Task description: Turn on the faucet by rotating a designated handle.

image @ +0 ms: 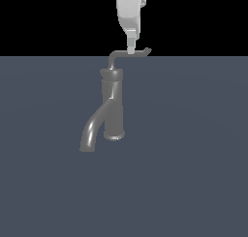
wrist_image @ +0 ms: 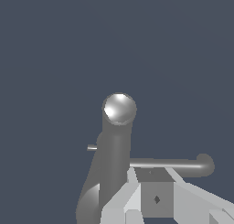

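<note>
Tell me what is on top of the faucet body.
On the faucet cap stands the handle: short stem, then a long arm. The gripper meets that arm; it covers the contact, so its grip cannot be seen.

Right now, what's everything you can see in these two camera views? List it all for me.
faucet: one, dark grey metallic, standing upright on the surface, spout curving down toward the exterior view's left.
handle: one, thin light-grey L-shaped rod, rising from the faucet's top, arm reaching toward the exterior view's right.
surface: one, flat slate blue-grey, under the faucet.
gripper: one, white and light grey, coming down from above onto the handle's horizontal arm; whether it is clamped cannot be told.
</note>
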You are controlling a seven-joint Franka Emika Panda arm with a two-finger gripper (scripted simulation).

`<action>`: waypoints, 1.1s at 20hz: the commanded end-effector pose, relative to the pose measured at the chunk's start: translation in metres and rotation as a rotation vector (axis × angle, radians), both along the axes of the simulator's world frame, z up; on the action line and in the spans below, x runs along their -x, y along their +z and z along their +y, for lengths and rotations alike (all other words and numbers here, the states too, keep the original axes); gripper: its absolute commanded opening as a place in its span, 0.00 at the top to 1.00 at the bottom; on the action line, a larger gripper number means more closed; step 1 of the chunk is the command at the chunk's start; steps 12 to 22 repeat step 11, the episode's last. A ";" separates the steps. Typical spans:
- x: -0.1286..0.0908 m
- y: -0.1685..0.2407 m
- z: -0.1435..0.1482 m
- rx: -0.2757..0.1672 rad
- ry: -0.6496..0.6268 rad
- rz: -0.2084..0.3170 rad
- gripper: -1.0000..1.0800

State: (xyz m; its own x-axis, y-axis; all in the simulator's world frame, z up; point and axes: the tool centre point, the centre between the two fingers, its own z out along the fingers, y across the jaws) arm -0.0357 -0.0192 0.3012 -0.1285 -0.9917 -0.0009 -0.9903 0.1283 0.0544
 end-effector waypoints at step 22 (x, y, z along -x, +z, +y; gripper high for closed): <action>-0.052 -0.001 -0.040 0.009 -0.049 -0.054 1.00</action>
